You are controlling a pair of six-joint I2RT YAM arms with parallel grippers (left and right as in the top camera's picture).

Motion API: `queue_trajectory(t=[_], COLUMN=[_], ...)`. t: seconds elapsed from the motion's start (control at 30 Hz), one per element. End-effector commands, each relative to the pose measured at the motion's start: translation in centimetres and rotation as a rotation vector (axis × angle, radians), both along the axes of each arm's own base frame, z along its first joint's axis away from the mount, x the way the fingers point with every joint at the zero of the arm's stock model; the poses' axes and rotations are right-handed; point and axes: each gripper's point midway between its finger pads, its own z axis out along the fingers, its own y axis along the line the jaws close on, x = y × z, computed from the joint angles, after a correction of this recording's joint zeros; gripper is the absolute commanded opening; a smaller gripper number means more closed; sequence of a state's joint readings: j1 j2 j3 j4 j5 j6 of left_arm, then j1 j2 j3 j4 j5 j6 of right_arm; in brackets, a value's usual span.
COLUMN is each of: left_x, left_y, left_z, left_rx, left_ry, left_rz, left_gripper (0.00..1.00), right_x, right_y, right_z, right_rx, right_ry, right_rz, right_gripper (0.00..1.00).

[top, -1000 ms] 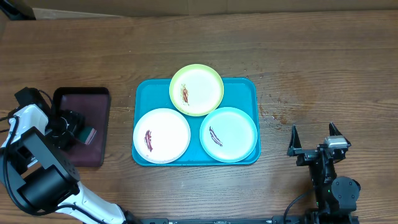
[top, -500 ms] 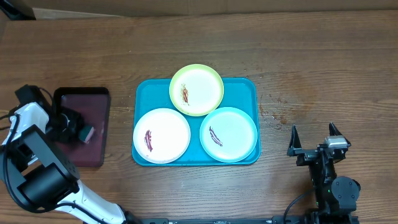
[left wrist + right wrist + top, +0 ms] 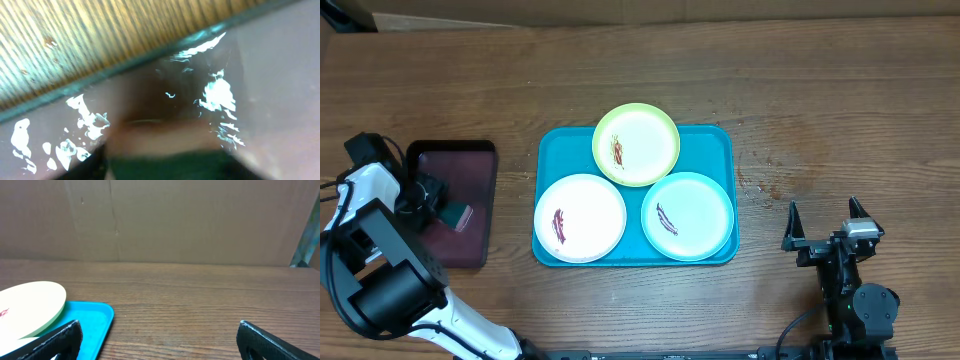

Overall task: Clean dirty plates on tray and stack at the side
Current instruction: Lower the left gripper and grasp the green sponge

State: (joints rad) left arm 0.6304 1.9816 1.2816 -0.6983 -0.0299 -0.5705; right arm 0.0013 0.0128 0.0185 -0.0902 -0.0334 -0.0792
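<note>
Plates (image 3: 580, 218), three, each with one dark red smear, on one turquoise tray (image 3: 552, 150), left claw (image 3: 445, 207) over maroon tray (image 3: 470, 165), grip unclear, right claw (image 3: 823, 211) spread apart above bench (image 3: 820, 90).

You have a turquoise-blue tray (image 3: 720, 142) on a brown table (image 3: 820, 90) with streaky wood grain. The lime-rimmed plate (image 3: 648, 140) has a white centre, the white plate (image 3: 592, 215) is plain throughout, and the blue-rimmed plate (image 3: 700, 215) is pale blue fading to white. Each carries a thin dark reddish smear (image 3: 617, 151). The small tray (image 3: 470, 165) is dark maroon with a black edge. The small block (image 3: 458, 214) looks green. The left arm (image 3: 365, 195) is white and black, the right arm (image 3: 845, 270) black and silver-grey.
</note>
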Motion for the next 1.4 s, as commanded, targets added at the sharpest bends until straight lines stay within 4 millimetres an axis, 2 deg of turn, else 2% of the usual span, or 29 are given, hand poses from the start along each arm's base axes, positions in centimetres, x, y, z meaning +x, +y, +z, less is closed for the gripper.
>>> queue_trajectory(t=[0.0, 0.03, 0.1, 0.13, 0.17, 0.2, 0.23, 0.53, 0.77, 0.97, 1.17, 1.37], left_x=[-1.9, -2.0, -1.9, -2.0, -2.0, -1.9, -1.9, -1.9, -2.6, -3.0, -4.2, -4.6], left_y=[-1.1, -1.1, -1.4, -1.8, -2.1, -2.6, -3.1, -8.2, -10.5, -9.3, -6.2, -4.6], left_z=[-3.0, -3.0, -3.1, -3.1, -3.1, -3.1, -3.1, -2.3, -1.5, -2.0, -2.8, -3.0], left_rx=[-0.057, -0.059, -0.071, -0.089, -0.104, -0.129, -0.157, -0.418, -0.535, -0.465, -0.288, -0.2], left_ry=[0.083, 0.084, 0.081, 0.082, 0.08, 0.075, 0.07, 0.029, 0.043, 0.074, 0.156, 0.192], left_rz=[0.004, 0.004, 0.002, -0.001, -0.002, -0.005, -0.007, -0.015, -0.004, -0.007, 0.002, 0.018], left_gripper=[0.09, 0.04, 0.04, 0.16, 0.45, 0.89, 1.0, 1.0, 1.0, 0.83, 0.82, 0.85], right_x=[0.0, 0.0, 0.0, 0.0, 0.0, 0.0, 0.0, 0.0, 0.0, 0.0, 0.0, 0.0], right_y=[-0.2, -0.2, -0.2, -0.2, -0.2, -0.2, -0.2, -0.2, -0.2, -0.2, -0.2, -0.2], right_z=[-0.1, -0.1, -0.1, -0.1, -0.1, -0.1, -0.1, -0.1, -0.1, -0.1, -0.1, -0.1], right_rx=[0.0, 0.0, 0.0, 0.0, 0.0, 0.0, 0.0, 0.0, 0.0, 0.0, 0.0, 0.0], right_ry=[-0.006, -0.006, -0.006, -0.006, -0.006, -0.006, -0.006, -0.006, -0.006, -0.006, -0.006, -0.006], right_rz=[-0.012, -0.012, -0.012, -0.012, -0.012, -0.012, -0.012, -0.012, -0.012, -0.012, -0.012, -0.012], right_gripper=[1.0, 1.0, 1.0, 1.0, 1.0, 1.0, 1.0, 1.0, 1.0, 1.0, 1.0, 1.0])
